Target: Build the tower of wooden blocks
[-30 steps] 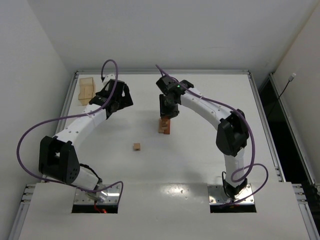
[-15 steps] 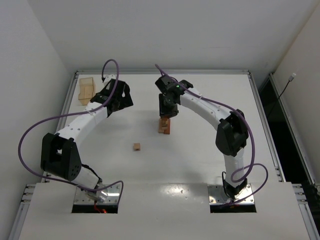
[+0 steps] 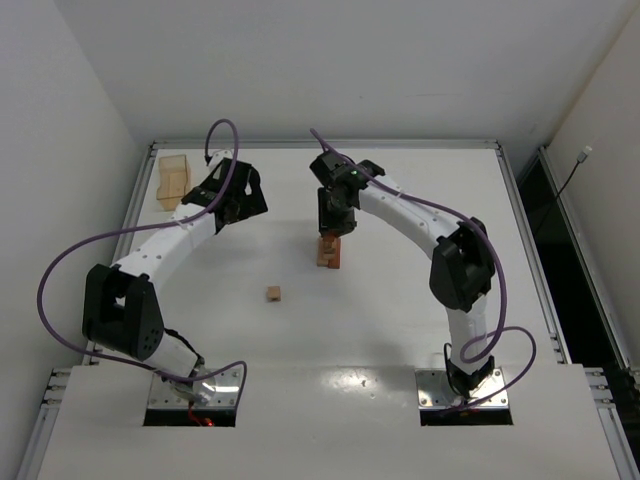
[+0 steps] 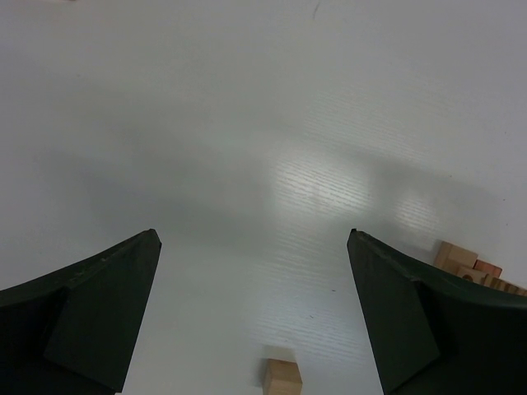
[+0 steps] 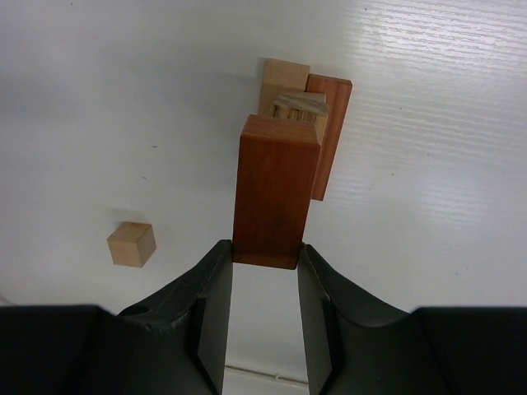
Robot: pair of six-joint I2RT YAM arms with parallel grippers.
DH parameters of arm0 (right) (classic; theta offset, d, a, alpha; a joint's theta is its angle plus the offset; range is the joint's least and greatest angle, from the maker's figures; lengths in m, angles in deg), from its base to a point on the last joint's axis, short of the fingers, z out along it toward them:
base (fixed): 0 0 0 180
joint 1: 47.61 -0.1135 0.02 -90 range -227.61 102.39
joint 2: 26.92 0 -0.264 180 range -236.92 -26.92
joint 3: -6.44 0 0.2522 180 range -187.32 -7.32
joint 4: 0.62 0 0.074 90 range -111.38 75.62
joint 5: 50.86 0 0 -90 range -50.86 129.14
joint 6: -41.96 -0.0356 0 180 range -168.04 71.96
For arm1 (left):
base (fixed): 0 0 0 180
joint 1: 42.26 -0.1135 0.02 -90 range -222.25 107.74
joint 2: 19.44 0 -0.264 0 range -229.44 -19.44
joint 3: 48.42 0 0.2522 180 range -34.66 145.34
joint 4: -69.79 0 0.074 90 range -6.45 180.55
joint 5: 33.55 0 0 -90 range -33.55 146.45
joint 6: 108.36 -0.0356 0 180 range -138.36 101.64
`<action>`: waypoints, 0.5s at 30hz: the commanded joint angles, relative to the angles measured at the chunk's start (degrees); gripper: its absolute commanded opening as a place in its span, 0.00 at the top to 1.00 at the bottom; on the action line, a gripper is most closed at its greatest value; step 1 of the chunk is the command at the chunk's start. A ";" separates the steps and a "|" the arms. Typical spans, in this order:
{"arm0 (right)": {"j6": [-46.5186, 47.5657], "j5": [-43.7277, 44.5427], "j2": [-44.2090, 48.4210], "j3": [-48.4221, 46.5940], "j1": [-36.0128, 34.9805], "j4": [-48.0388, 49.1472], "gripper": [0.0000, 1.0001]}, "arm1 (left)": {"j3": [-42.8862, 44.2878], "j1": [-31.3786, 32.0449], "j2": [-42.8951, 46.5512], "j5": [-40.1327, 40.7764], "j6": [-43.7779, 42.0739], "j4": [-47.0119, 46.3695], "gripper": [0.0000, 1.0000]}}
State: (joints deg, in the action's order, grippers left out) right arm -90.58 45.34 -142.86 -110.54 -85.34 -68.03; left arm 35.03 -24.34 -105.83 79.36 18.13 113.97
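**A:** What could go wrong from here, biggest things first?

**B:** The counter (image 3: 420,330) looks smooth and white, so I'd expect a nudged stack to slide or scatter rather than hold. The left tool (image 4: 254,234) is little worry. It is spread wide with nothing between its fingers, over bare counter near the plastic box (image 3: 173,178), and it only matters if it sweeps across.

**A:** So the danger is on the right?

**B:** Yes. The right tool (image 5: 265,255) hangs above the wood block tower (image 3: 328,252), pinching a reddish-brown bar (image 5: 276,193) by its near end, with most of the bar sticking out past the fingertips. Held that way, the bar may pivot in the grip. If it lands off-centre or tilted, it could shove the upper blocks off (the stack looks narrow and uneven from the right wrist). Letting go too high would likely do the same.

**A:** Where does the tower lie relative to that tool?

**B:** It is mid-counter, just below and beyond the fingertips. The bar's far end overlaps the stack in the wrist view, but I can't tell whether it touches. A loose tan cube (image 3: 273,293) sits apart, nearer the arm bases and to the tower's left.
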 commanded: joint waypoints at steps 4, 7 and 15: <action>-1.14 0.22 -0.60 -1.38 0.29 0.39 1.00 | 2.29 -0.69 -0.45 -0.86 0.60 -0.62 0.04; -1.14 0.22 -0.60 -1.37 0.82 0.39 1.00 | 2.29 -0.69 -0.45 -0.86 0.60 -0.62 0.04; -1.14 -0.92 -1.13 0.21 1.35 0.39 1.00 | 2.29 -1.21 -1.50 -1.47 0.60 -0.62 0.04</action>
State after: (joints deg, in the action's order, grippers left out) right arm -90.58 44.92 -143.41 -110.52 -84.43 -68.03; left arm 35.03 -24.56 -106.81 78.14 18.13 113.99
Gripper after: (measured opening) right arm 0.303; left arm 0.960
